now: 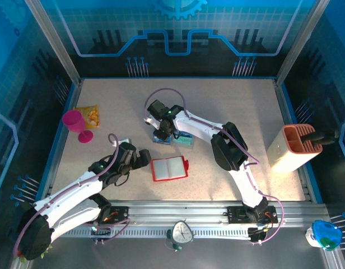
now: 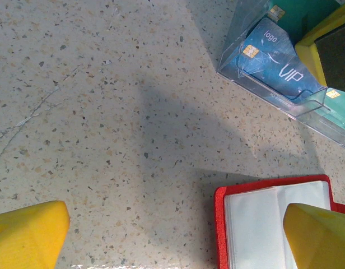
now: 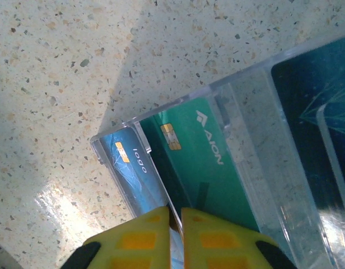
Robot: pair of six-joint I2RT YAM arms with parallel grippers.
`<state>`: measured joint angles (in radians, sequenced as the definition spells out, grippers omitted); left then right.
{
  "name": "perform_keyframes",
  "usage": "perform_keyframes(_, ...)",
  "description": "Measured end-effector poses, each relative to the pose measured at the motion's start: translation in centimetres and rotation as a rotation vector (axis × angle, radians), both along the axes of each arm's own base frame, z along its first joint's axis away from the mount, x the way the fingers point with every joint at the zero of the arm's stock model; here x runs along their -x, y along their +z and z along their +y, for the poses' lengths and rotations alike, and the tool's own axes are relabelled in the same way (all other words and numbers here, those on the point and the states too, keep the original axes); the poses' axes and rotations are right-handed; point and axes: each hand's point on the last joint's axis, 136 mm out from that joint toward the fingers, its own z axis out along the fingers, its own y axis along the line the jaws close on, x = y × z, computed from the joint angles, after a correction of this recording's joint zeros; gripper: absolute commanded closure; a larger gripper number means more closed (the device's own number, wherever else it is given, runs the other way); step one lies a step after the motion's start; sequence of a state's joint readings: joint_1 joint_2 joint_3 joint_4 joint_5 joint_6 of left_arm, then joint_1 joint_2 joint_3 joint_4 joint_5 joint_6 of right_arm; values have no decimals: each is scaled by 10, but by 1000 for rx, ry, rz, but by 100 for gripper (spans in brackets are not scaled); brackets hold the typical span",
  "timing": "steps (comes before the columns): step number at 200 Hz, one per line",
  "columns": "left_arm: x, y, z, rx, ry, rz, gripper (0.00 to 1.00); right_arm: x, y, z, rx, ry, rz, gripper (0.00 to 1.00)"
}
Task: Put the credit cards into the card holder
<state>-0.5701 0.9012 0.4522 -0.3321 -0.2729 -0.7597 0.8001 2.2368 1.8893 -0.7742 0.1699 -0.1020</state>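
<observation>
Yellow right end effector (image 3: 175, 223) sits slightly open around a credit card's edge in wrist view; left end effector (image 2: 178, 232) gapes.

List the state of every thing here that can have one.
card holder, open, lying flat, no card in it
credit cards, standing on edge in the clear tray
left gripper, open, above the table by the card holder
right gripper, slightly open at the edge of one of the credit cards
pink goblet, upright
</observation>
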Motion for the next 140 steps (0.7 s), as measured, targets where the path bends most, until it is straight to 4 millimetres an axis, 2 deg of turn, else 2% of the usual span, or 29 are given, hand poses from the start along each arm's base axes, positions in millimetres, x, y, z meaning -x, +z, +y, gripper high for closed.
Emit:
perform_keyframes(49, 0, -1, 1, -1, 4, 2, 1, 4, 3, 4, 2, 18, -11, 95)
perform_keyframes(57, 0, -1, 1, -3, 4, 5, 1, 6, 3, 5, 2, 22, -11, 93)
perform_keyframes(74, 0, -2, 1, -5, 4, 8, 1, 9, 5, 7, 0, 30, -13, 83)
perform_keyframes(88, 0, -2, 1, -5, 4, 8, 1, 11, 5, 9, 2, 39, -12, 81)
perform_keyframes(122, -1, -2, 0, -3, 5, 5, 1, 14, 4, 10, 7, 45, -8, 83)
perform_keyframes(140, -1, -2, 0, -3, 5, 5, 1, 15, 4, 10, 7, 47, -9, 87)
